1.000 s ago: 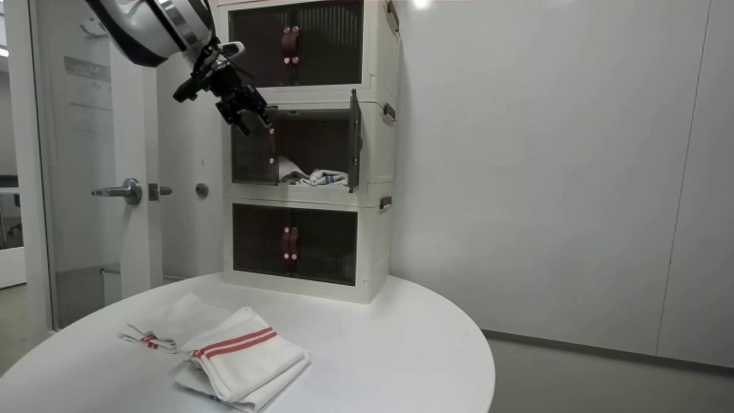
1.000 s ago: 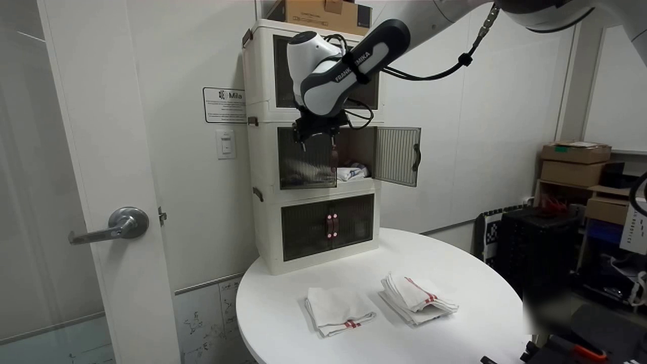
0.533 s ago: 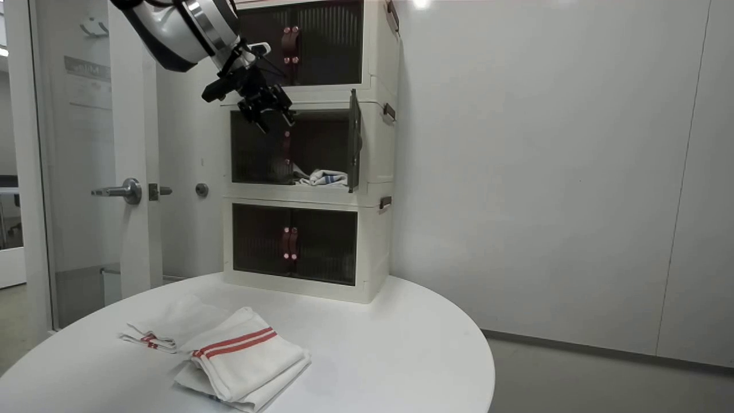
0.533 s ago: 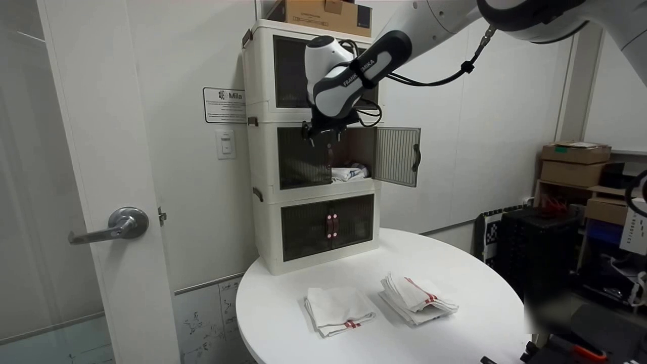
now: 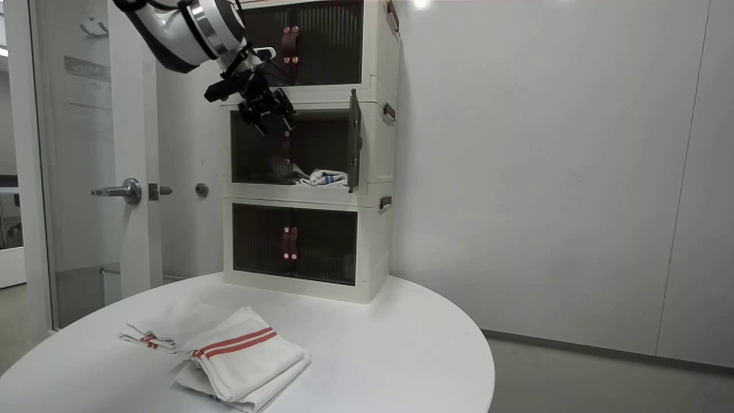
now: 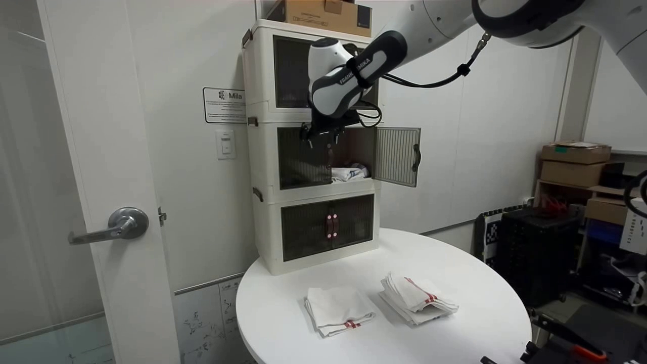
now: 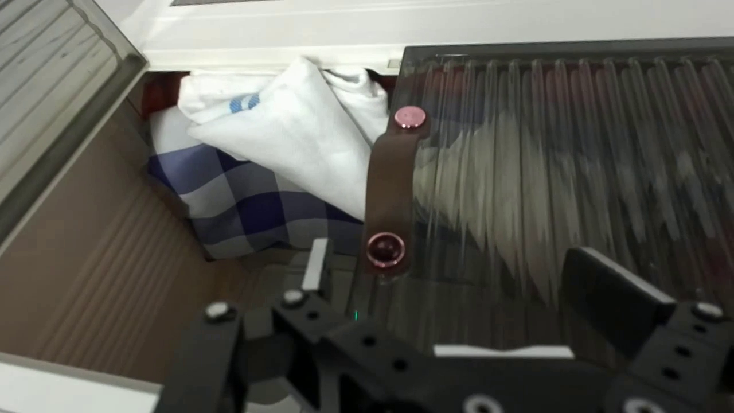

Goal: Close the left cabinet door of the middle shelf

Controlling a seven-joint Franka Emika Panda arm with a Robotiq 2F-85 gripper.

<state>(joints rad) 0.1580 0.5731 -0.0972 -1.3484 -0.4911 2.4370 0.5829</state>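
The left cabinet door (image 5: 255, 158) lies across the left half of the middle shelf (image 5: 321, 195), brown strap handle (image 7: 391, 178) at its free edge; the right-hand door (image 6: 398, 154) stands open. The gripper (image 7: 450, 261) hangs in front, jaws spread apart. The Panda arm (image 6: 376, 59) reads "FRANK" and "MIKA", the wall sign (image 6: 225, 106) "Mila".

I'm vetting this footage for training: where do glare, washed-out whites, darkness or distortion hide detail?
In an exterior view, a glare spot sits high on the wall, the farther towel nearly melts into the white table, and the black gripper blends into the dark left cabinet door; in the wrist view, that door's ribs smear what lies behind into streaks.
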